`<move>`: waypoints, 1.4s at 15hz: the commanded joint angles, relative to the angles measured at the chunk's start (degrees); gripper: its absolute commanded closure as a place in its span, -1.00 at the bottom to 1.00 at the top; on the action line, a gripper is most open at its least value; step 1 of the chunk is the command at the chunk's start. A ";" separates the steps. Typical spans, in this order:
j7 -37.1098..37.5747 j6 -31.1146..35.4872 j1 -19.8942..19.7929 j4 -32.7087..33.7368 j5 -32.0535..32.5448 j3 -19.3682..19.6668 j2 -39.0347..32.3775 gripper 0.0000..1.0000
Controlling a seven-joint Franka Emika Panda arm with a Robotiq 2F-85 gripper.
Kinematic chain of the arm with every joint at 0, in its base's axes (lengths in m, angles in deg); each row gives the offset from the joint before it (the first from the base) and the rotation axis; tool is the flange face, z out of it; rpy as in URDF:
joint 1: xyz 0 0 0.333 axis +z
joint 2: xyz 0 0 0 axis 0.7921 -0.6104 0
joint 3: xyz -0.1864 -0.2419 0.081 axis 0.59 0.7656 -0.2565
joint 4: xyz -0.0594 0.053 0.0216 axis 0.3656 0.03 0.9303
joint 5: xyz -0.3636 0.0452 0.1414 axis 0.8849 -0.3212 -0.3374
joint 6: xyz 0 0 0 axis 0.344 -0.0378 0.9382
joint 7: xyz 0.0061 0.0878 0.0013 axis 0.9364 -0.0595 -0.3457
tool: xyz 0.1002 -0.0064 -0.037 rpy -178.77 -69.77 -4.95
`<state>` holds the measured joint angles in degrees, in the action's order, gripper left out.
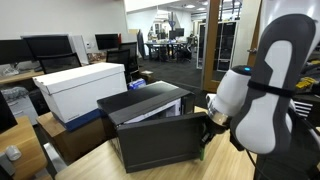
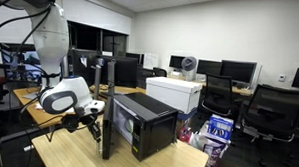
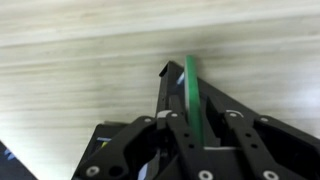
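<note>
My gripper [image 3: 188,85] is partly open around a thin green stick-like object [image 3: 192,100] that runs between the two black fingers, over the light wooden tabletop [image 3: 80,70]. In both exterior views the gripper [image 1: 207,128] [image 2: 92,116] hangs low just beside a black microwave [image 1: 150,125] [image 2: 148,123] on the table. The microwave's door [image 2: 105,122] stands open towards the gripper. A bit of green shows under the gripper [image 1: 204,143] in an exterior view. What the green object is cannot be told.
A white box [image 1: 80,88] [image 2: 176,92] stands behind the microwave. Office desks with monitors [image 2: 235,71] and chairs [image 2: 269,108] fill the room beyond. The wooden table's edge [image 2: 192,155] lies near the microwave.
</note>
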<state>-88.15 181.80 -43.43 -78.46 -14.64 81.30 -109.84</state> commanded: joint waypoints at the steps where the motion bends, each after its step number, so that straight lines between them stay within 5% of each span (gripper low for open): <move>1: 3.58 -3.01 8.85 -5.09 -4.27 -1.22 1.07 -0.29; 6: 8.66 -9.62 15.23 -6.09 -5.25 -2.11 5.05 -0.95; 13: 14.24 -32.53 18.41 -4.93 3.83 4.68 19.97 -1.00; 17: 20.42 -40.87 13.42 -3.37 11.45 2.02 29.13 -1.00; 21: 22.15 -44.75 5.65 -1.44 11.75 -2.58 35.15 -1.00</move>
<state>-68.32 140.13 -32.30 -79.68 -4.35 81.98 -79.24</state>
